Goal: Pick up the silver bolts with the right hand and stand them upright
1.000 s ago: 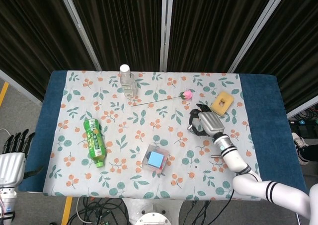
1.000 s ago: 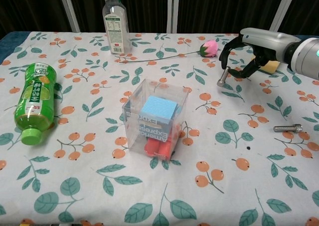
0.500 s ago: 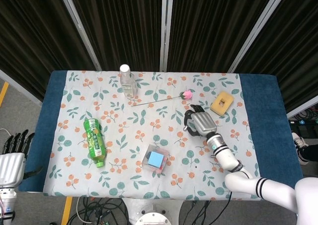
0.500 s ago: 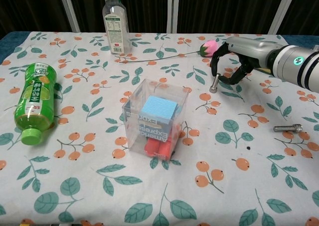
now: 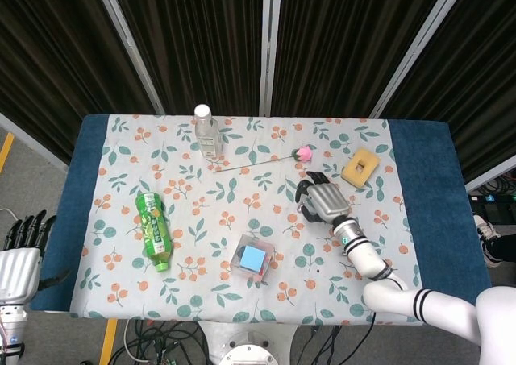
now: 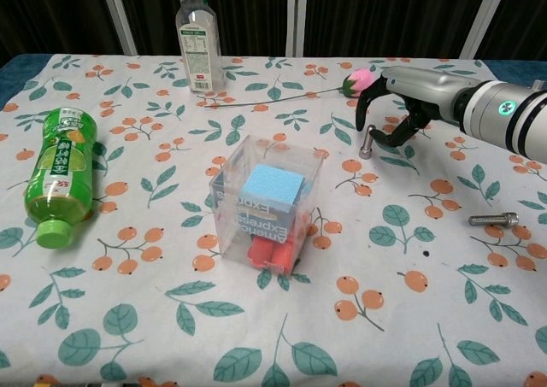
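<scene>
From the head view, my right robot hand [image 5: 325, 200] sat right of centre on the counter [image 5: 427, 188], just near of the pink rose [image 5: 304, 152] and left of the yellow sponge [image 5: 359, 167]; its fingers were curled downward, but from above I could not make out whether they held anything. My left robot hand [image 5: 22, 234] hung off the left edge, fingers apart and holding nothing. In the chest view the picture was plainer: my right robot hand [image 6: 395, 105] had let go of a silver bolt [image 6: 367, 142], thumb and finger parted around it, the bolt close to upright with its lower end at or just touching the cloth, right of the clear box [image 6: 266, 203]. A second bolt [image 6: 494, 219] lay flat on its side well to the right, nearer the camera. I judged I was in the placing step for the first one. The next move called for drawing my hand away without nudging it, since a thin bolt on soft cloth could tip easily, before reaching for the lying one.
</scene>
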`<state>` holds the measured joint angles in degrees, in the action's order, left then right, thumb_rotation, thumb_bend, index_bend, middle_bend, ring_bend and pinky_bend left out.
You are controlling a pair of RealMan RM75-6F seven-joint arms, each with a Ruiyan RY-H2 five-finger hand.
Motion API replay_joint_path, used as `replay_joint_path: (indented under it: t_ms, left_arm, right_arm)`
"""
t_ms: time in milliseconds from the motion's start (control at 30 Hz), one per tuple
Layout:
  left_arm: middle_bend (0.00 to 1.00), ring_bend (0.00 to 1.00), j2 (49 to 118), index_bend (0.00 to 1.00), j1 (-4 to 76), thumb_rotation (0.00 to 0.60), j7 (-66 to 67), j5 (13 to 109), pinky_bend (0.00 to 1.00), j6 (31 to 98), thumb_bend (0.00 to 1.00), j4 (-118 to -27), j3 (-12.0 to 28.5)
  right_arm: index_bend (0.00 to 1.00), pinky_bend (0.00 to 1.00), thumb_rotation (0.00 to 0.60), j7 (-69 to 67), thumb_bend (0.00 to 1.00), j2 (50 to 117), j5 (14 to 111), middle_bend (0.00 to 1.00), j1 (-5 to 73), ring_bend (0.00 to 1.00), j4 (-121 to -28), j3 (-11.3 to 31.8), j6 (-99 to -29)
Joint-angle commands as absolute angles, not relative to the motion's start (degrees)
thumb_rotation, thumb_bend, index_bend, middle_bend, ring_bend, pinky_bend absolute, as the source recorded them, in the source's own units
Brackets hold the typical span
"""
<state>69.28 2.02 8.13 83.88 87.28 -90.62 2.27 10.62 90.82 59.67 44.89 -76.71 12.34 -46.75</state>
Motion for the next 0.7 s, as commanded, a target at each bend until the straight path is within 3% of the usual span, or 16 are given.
replay_joint_path:
  t_ms: [33,200,367,467,633,700]
  left_arm:
    - [0.0,0.0,69.28,0.09,2.02,0.6,8.11,83.89,0.0,87.28,0.06,-90.58,2.25]
    - [0.0,0.0,69.32,0.09,1.93,0.6,8.05,83.88,0.0,87.38,0.06,-90.52,2.25]
    - [0.0,0.0,69.14,0.09,1.79,0.6,7.99,83.95,0.0,87.7,0.06,-90.56,2.3]
    - [0.0,0.0,69.02,0.09,1.68,0.6,7.78,83.88,0.0,87.84,0.06,-90.52,2.35]
    - [0.0,0.0,69.05,0.09,1.85,0.6,7.67,84.11,0.0,87.75,0.06,-90.38,2.4]
    - [0.0,0.0,69.08,0.09,1.95,0.6,7.65,84.23,0.0,87.71,0.06,-90.33,2.44]
  right_arm:
    - [0.44,0.0,0.6,10.78,0.4,90.75,59.74,0.24,44.91,0.0,-77.0,12.16,-46.83]
    - [0.42,0.0,0.6,10.7,0.4,90.46,60.01,0.23,44.73,0.0,-77.74,12.05,-47.45]
    - [0.29,0.0,0.6,8.91,0.4,88.21,63.1,0.2,43.01,0.0,-80.57,12.32,-51.41]
    - [0.26,0.0,0.6,7.64,0.38,84.48,67.43,0.19,40.31,0.0,-85.01,11.46,-56.24]
    - [0.26,0.01,0.6,7.78,0.19,77.08,73.71,0.2,34.02,0.0,-92.8,7.79,-64.76]
    - [0.26,0.03,0.6,7.79,0.16,74.76,75.5,0.22,31.79,0.0,-95.0,5.86,-66.73]
